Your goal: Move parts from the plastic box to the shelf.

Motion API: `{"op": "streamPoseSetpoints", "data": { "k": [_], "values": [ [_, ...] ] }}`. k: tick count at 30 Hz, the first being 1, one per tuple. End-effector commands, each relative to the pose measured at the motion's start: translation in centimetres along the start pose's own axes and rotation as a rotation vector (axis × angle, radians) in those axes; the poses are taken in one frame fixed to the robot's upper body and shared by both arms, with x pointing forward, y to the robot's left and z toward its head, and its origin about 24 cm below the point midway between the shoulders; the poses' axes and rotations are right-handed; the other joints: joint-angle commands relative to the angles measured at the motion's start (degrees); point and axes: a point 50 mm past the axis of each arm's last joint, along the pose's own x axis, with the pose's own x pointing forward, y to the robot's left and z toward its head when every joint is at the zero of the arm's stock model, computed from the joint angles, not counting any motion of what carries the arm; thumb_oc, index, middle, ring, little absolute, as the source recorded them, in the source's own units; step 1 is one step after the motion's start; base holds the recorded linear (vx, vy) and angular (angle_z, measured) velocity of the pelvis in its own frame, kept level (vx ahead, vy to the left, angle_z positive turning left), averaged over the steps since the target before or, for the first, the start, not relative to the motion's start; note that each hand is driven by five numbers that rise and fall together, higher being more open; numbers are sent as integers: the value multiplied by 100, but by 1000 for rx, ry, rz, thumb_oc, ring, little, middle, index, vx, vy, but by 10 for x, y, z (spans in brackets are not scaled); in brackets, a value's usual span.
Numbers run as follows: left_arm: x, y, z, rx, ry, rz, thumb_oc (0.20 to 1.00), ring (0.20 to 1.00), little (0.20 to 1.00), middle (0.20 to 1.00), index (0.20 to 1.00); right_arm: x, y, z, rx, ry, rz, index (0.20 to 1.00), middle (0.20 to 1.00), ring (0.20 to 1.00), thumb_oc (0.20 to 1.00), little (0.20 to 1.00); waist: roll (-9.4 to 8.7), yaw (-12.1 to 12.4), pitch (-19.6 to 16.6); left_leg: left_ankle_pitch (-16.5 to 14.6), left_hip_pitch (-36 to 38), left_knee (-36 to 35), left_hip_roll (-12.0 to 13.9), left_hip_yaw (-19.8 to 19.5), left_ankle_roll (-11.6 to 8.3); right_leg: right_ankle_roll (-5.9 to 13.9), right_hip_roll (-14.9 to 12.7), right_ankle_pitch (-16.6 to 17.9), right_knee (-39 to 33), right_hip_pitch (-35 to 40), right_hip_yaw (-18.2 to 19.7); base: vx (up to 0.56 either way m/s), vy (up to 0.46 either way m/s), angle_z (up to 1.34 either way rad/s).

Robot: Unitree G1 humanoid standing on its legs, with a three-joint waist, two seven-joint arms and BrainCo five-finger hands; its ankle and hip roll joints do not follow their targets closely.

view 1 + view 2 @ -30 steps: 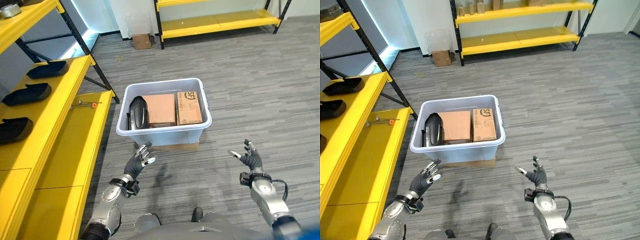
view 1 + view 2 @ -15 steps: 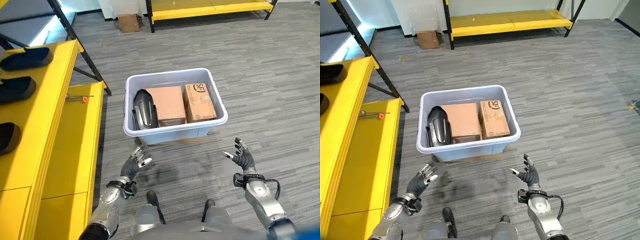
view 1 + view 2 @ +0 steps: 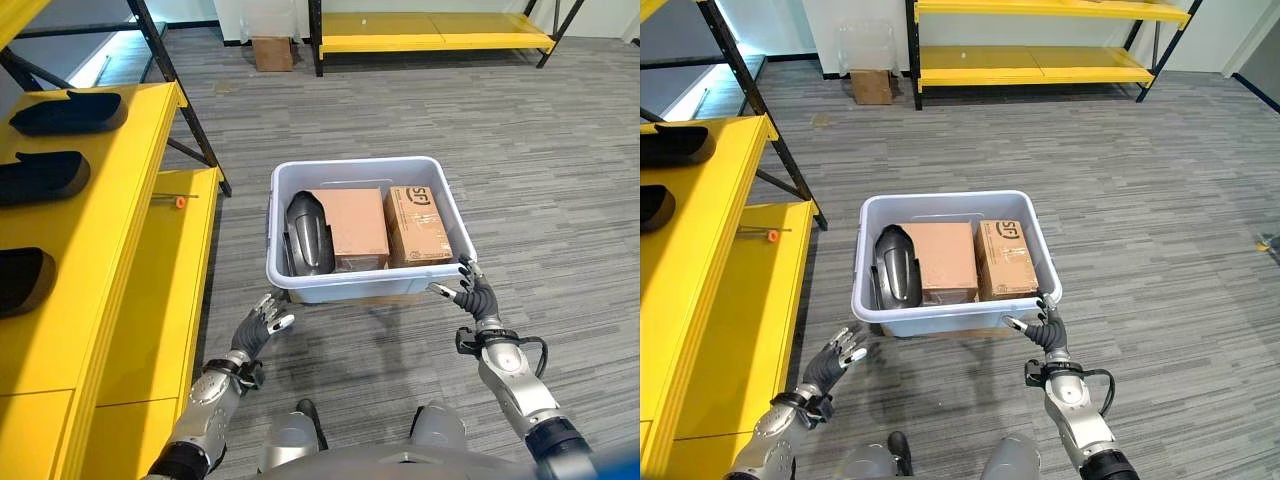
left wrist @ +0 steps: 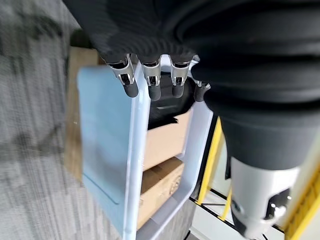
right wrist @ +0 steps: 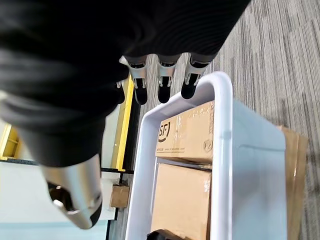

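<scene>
A pale plastic box [image 3: 360,288] stands on the floor, resting on flat cardboard. Inside lie a black curved part [image 3: 309,232], a plain brown carton [image 3: 350,222] and a printed carton [image 3: 418,212]. My right hand [image 3: 478,298] is open, fingers spread, at the box's near right corner; whether it touches I cannot tell. My left hand [image 3: 258,326] is open just below the near left corner, apart from the box. The yellow shelf [image 3: 120,240] on the left carries three black parts [image 3: 42,177]. In the wrist views, straight fingers [image 4: 153,82] [image 5: 164,82] point at the box rim.
A small orange-tipped tool [image 3: 176,201] lies on the lower yellow shelf board. A second yellow rack [image 3: 430,30] and a small cardboard box [image 3: 271,52] stand at the far wall. Grey striped carpet surrounds the plastic box.
The camera has moved. Both hands have come closer to the box; the right hand now sits at its near right corner, the left just under its near left corner.
</scene>
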Motion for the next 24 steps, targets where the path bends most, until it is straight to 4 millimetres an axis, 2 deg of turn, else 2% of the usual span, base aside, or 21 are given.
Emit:
{"op": "streamPoseSetpoints", "data": {
  "k": [1,2,3,5,7,8,11,12,14,17,18,19,20,21,22,23,24],
  "values": [
    [6,-10,14,1,-71,-30,1000,1000,1000,1000,1000,4,-11,21,10,-122,-35,1000,1000,1000,1000,1000,14,-56,-191,-78,-341,82,-105,-416,-7,-238,574,-29,-1403,489,-578,146,-189,19],
    [8,-11,15,6,-73,-27,1000,1000,1000,1000,1000,4,-10,22,13,-128,-34,1000,1000,1000,1000,1000,-35,-68,-168,-132,-324,105,-104,-424,-26,-195,447,213,-1863,489,-546,235,-369,16],
    [8,-12,17,29,-84,-12,1000,1000,1000,1000,1000,3,-6,23,17,-144,-17,1000,1000,1000,1000,1000,-178,-92,-72,-332,-271,204,-45,-393,-68,-13,47,895,-2603,396,-396,239,-384,6],
    [6,-11,16,36,-86,-5,1000,1000,1000,1000,1000,1,-3,24,19,-153,-14,1000,1000,1000,1000,1000,-210,-94,7,-453,-199,260,84,-331,-107,82,-183,1227,-2682,262,-313,215,-335,1],
    [1,-8,11,51,-68,-8,1000,1000,1000,1000,1000,-1,-5,23,22,-158,-23,1000,1000,1000,1000,1000,-169,-45,20,-501,-140,322,239,-360,-189,131,-153,944,-2806,489,-430,249,-286,17],
    [-1,-8,8,59,-56,-13,1000,1000,1000,1000,1000,0,-7,24,24,-163,-29,1000,1000,1000,1000,1000,-182,-23,34,-385,-192,402,313,-277,-214,52,-130,883,-2861,608,-588,277,-324,20],
    [-5,-8,3,44,-40,-14,1000,1000,1000,1000,1000,2,-10,26,-2,-167,-26,1000,1000,1000,1000,1000,-167,50,-23,-308,-179,575,510,-174,-362,-55,55,523,-2907,889,-829,279,-312,9],
    [-7,-9,3,44,-31,-21,1000,1000,1000,1000,1000,4,-12,27,-23,-161,-15,1000,1000,1000,1000,1000,-149,66,-70,-312,-195,689,589,-137,-401,-118,149,276,-2861,1001,-904,241,-239,-27],
    [-9,-7,1,52,-11,-16,1000,1000,1000,1000,1000,5,-14,27,-31,-162,-16,1000,1000,1000,1000,1000,-139,74,-109,-324,-199,799,647,-121,-424,-194,211,133,-2799,1066,-952,203,-210,-19],
    [-12,-2,-2,51,12,-15,1000,1000,1000,1000,1000,9,-24,36,-63,-205,-46,1000,1000,1000,1000,1000,-132,45,-168,-453,-263,1295,821,-79,-451,-416,339,-242,-2502,1138,-998,238,-256,15],
    [-13,-1,-3,46,17,-9,1000,1000,1000,1000,1000,10,-27,38,-65,-216,-67,1000,1000,1000,1000,1000,-101,35,-178,-617,-230,1468,866,-149,-500,-400,382,-406,-2377,1193,-935,150,-190,34],
    [-13,0,-2,44,15,-5,1000,1000,1000,1000,1000,11,-29,40,-65,-223,-79,1000,1000,1000,1000,1000,-124,28,-174,-528,-281,1502,874,-79,-457,-495,388,-342,-2399,1162,-978,160,-198,8],
    [-14,2,-2,48,17,12,1000,1000,1000,1000,1000,13,-33,42,-61,-232,-102,1000,1000,1000,1000,1000,-124,17,-179,-632,-281,1708,912,-68,-450,-550,413,-416,-2334,1188,-969,225,-260,-12],
    [-16,8,-1,131,26,43,1000,1000,1000,1000,1000,14,-40,43,-51,-231,-124,1000,1000,1000,1000,1000,-80,-15,-217,-885,-258,2138,1004,-69,-495,-558,474,-620,-2238,1277,-930,334,-277,-17],
    [-18,13,-1,127,43,54,1000,1000,1000,1000,1000,14,-44,43,-67,-225,-124,1000,1000,1000,1000,1000,-25,-46,-229,-677,-361,2592,1161,34,-600,-655,579,-706,-2283,1346,-944,283,-246,-20],
    [-18,18,1,119,43,74,1000,1000,1000,1000,1000,13,-47,41,-92,-212,-128,1000,1000,1000,1000,1000,27,-40,-191,-257,-698,2844,1214,-2,-645,-796,706,-676,-2414,1416,-916,155,-64,-10],
    [-18,22,4,117,17,90,1000,1000,1000,1000,1000,12,-49,38,-106,-196,-126,1000,1000,1000,1000,1000,121,-77,-150,66,-768,2549,1368,9,-750,-818,822,-774,-2411,1509,-859,99,68,-6]
  ]
}}
